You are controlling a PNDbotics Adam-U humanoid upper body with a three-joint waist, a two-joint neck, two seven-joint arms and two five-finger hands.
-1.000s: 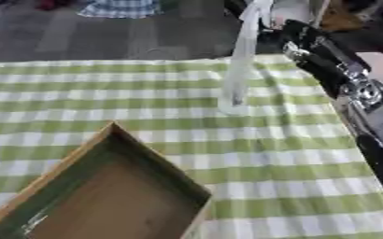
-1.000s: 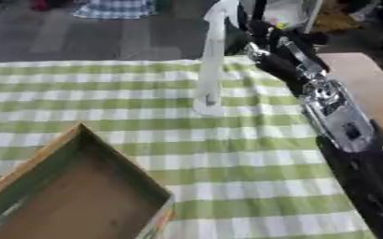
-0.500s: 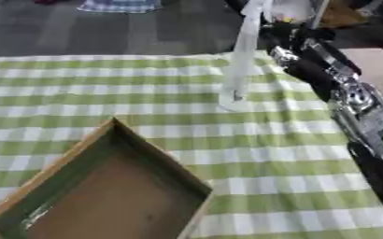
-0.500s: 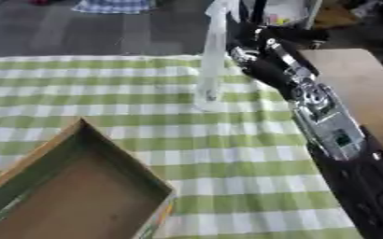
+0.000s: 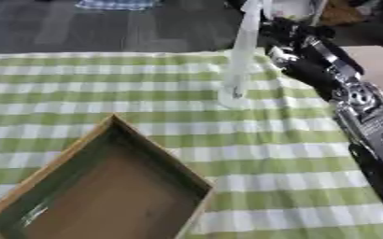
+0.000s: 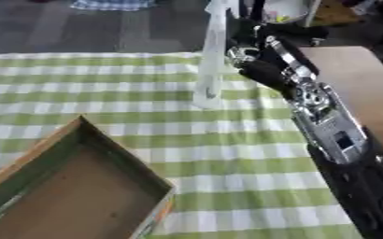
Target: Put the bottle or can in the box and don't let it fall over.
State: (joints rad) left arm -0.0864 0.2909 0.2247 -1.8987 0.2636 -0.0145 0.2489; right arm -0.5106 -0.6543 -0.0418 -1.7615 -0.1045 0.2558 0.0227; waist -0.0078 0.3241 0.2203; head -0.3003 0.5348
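Change: right robot hand now closer beside the bottle than a second ago; bottle unmoved.
Bottle: clear, tall, upright on the green-checked tabletop, slightly right of centre.
Right robot hand: just right of the bottle; finger state and contact cannot be told.
Box: open cardboard, near left, well apart from the bottle.

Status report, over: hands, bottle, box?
Right hand beside upright clear bottle, grip unclear. Left hand out of view. Box open, empty, near left. Nothing between them.
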